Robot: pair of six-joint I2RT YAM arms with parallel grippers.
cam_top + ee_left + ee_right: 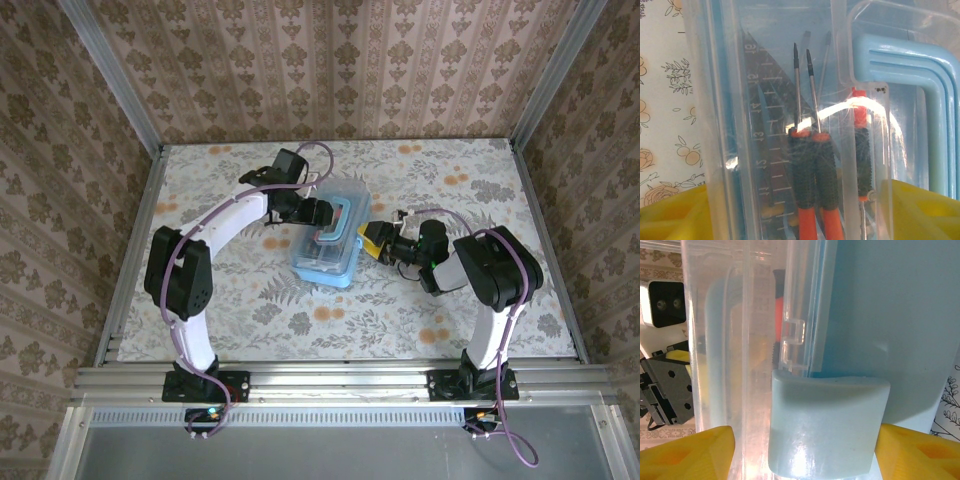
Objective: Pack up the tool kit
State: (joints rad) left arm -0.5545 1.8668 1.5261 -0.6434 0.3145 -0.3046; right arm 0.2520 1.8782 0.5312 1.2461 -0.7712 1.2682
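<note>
The tool kit box (325, 262), blue base under a clear lid, lies mid-table with its lid down. My left gripper (322, 213) is at its far left edge. In the left wrist view that gripper (800, 217) is open, its yellow fingers (670, 215) spread over the clear lid (730, 100). Under the lid lie orange-and-black screwdrivers (812, 170) and a ruler (765, 135), beside the blue carry handle (920, 100). My right gripper (372, 242) is at the box's right side. It stands open (805, 455), its jaws either side of the pale blue latch (827, 425).
The box sits on a floral tablecloth (450, 320) inside patterned walls, with a metal rail (340, 380) along the near edge. Open cloth lies in front of the box and to the right. Part of the left arm's wrist (665, 385) shows past the lid.
</note>
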